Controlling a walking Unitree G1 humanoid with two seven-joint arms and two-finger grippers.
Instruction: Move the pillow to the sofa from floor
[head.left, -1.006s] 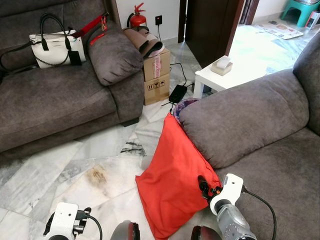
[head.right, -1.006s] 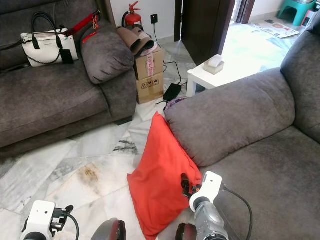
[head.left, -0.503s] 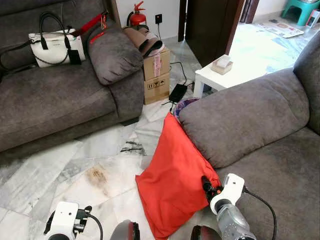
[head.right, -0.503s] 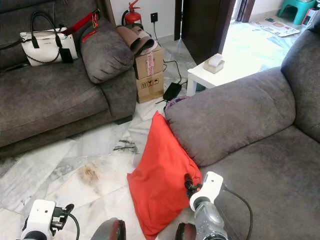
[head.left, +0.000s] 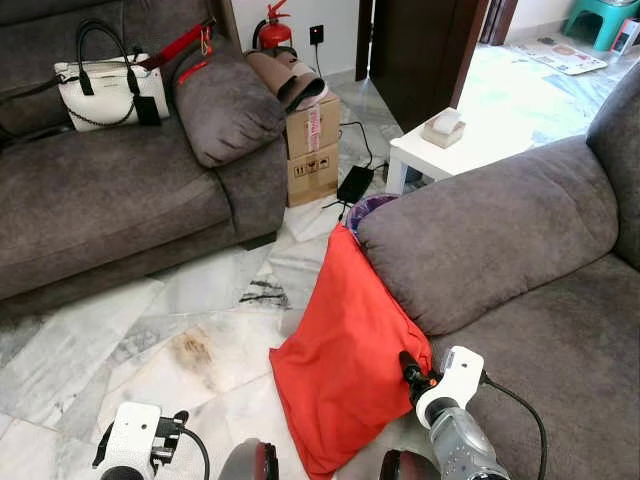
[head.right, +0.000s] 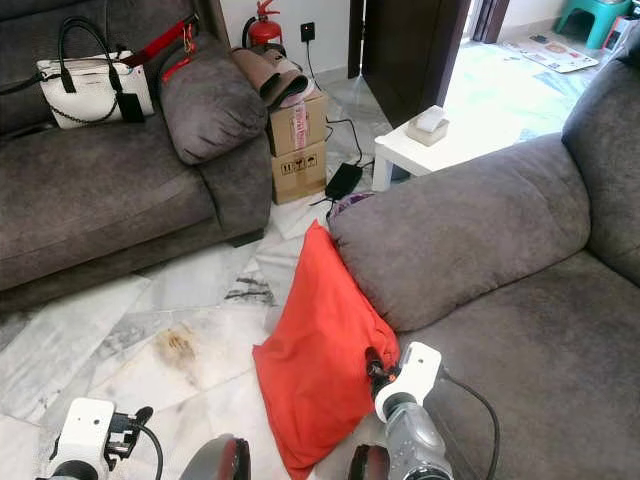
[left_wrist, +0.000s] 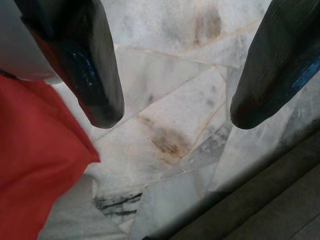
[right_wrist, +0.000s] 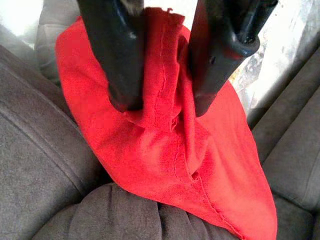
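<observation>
The red pillow (head.left: 345, 365) stands on the marble floor, leaning against the armrest of the grey sofa (head.left: 490, 225) on my right. My right gripper (head.left: 407, 367) is at the pillow's lower right edge, beside the sofa seat. In the right wrist view its two black fingers (right_wrist: 125, 75) pinch a bunched fold of the red pillow (right_wrist: 170, 150) between them. My left gripper (head.left: 175, 425) hangs low at my left, open over the bare floor. The left wrist view has a corner of the red pillow (left_wrist: 35, 165) beside one of its fingertips (left_wrist: 97, 85).
A second grey sofa (head.left: 110, 200) at the left holds a white handbag (head.left: 100, 88). Stacked cardboard boxes (head.left: 313, 150), a fire extinguisher (head.left: 275, 35) and a black power adapter (head.left: 355, 185) sit between the sofas. A small white table (head.left: 440, 155) stands behind the right armrest.
The head camera has shifted slightly. My right gripper stays at the pillow's edge and the pillow has not visibly moved.
</observation>
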